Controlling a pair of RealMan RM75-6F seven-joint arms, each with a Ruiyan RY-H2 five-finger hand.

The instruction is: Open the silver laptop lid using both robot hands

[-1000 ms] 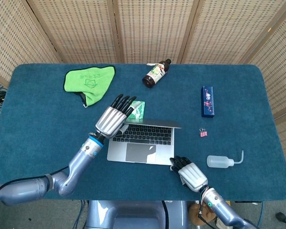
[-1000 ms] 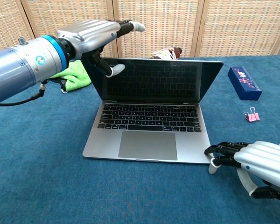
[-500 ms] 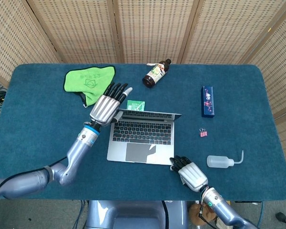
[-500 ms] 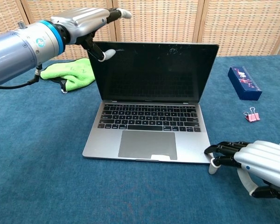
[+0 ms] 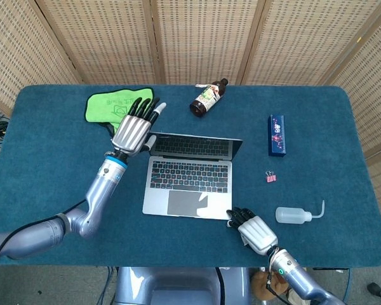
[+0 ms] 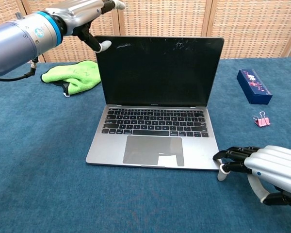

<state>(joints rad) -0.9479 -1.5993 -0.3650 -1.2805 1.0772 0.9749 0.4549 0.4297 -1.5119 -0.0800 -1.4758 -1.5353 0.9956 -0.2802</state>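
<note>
The silver laptop point(image 5: 187, 181) sits open mid-table, its dark screen point(image 6: 157, 70) standing upright and leaning slightly back. My left hand point(image 5: 134, 130) is at the lid's top left corner with its fingers stretched out and apart; in the chest view the left hand point(image 6: 72, 17) has its thumb tip touching that corner. My right hand point(image 5: 255, 230) rests on the cloth at the base's front right corner. In the chest view the right hand point(image 6: 269, 170) has bent fingers whose tips touch that corner, and it holds nothing.
A green cloth point(image 5: 114, 109) lies behind my left hand. A brown bottle point(image 5: 207, 97) lies at the back. A blue box point(image 5: 277, 135), a pink binder clip point(image 5: 271, 177) and a clear squeeze bottle point(image 5: 295, 214) lie to the right of the laptop.
The lid has swung from a low tilt to upright and slightly back. My left hand moved back and up with its corner. The right hand has stayed put.
</note>
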